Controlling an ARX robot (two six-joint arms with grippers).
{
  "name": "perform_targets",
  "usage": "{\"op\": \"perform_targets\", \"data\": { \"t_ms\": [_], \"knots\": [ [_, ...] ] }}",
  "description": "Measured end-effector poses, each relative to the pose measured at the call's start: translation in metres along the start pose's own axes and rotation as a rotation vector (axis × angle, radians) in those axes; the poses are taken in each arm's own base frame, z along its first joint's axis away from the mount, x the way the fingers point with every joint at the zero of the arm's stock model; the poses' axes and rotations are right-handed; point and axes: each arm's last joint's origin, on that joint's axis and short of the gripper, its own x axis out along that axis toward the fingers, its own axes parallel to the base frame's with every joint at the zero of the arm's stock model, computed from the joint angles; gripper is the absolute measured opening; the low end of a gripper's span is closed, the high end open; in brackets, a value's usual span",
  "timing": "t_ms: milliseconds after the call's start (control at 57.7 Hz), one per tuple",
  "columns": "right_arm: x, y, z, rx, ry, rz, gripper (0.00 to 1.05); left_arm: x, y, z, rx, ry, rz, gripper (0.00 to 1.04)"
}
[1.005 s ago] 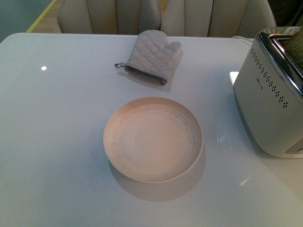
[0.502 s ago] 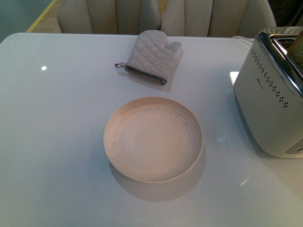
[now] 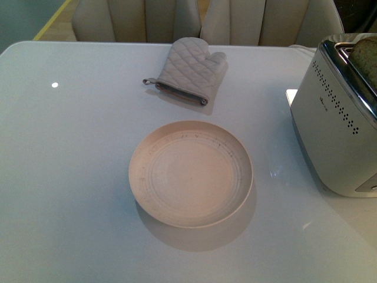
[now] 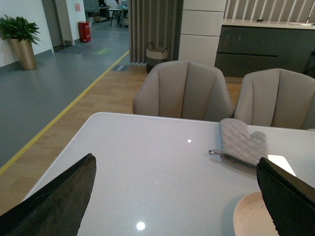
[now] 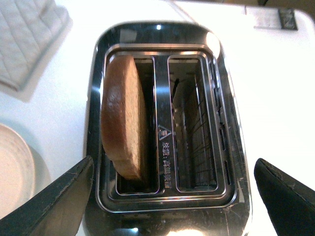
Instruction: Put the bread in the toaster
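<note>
The bread (image 5: 123, 118), a tan slice with a brown crust, stands on edge in one slot of the toaster (image 5: 162, 142) and leans against the slot's side. The second slot is empty. My right gripper (image 5: 174, 196) hangs open above the chrome top, its fingers (image 5: 64, 201) apart on either side of the toaster and clear of the bread. In the front view the white toaster (image 3: 336, 124) stands at the right edge with the bread's top (image 3: 366, 56) sticking out. My left gripper (image 4: 174, 164) is open and empty above the table. Neither gripper shows in the front view.
A round cream plate (image 3: 190, 173) sits empty in the middle of the table. A grey quilted oven mitt (image 3: 188, 69) lies behind it. Beige chairs (image 4: 183, 91) stand at the far edge of the table.
The bread over the toaster's top in the front view has shifted. The bread's tan top still shows there. Plate and mitt have not moved.
</note>
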Motion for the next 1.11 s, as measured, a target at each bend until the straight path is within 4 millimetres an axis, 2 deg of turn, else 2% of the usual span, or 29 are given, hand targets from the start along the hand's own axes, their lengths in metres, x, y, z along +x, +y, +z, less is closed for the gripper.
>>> {"op": "perform_targets", "data": {
  "t_ms": [104, 208, 294, 364, 502, 745, 1109],
  "knots": [
    [-0.027, -0.005, -0.002, 0.061, -0.101, -0.005, 0.96, 0.0, 0.0, 0.0, 0.0, 0.0, 0.0, 0.97],
    [-0.051, -0.008, -0.016, 0.111, -0.197, -0.012, 0.95, 0.0, 0.0, 0.0, 0.0, 0.0, 0.0, 0.97],
    [-0.068, -0.004, -0.037, 0.1, -0.459, 0.041, 0.8, 0.0, 0.0, 0.0, 0.0, 0.0, 0.0, 0.97],
    [-0.08, 0.001, -0.056, 0.088, -0.577, 0.04, 0.68, 0.0, 0.0, 0.0, 0.0, 0.0, 0.0, 0.97],
    [-0.089, 0.007, -0.075, 0.088, -0.598, 0.034, 0.44, 0.0, 0.0, 0.0, 0.0, 0.0, 0.0, 0.97],
    [-0.1, 0.022, -0.092, 0.09, -0.596, 0.033, 0.01, 0.0, 0.0, 0.0, 0.0, 0.0, -0.001, 0.97],
    [-0.11, 0.024, -0.109, 0.093, -0.613, 0.038, 0.02, 0.0, 0.0, 0.0, 0.0, 0.0, 0.0, 0.97]
  ]
}}
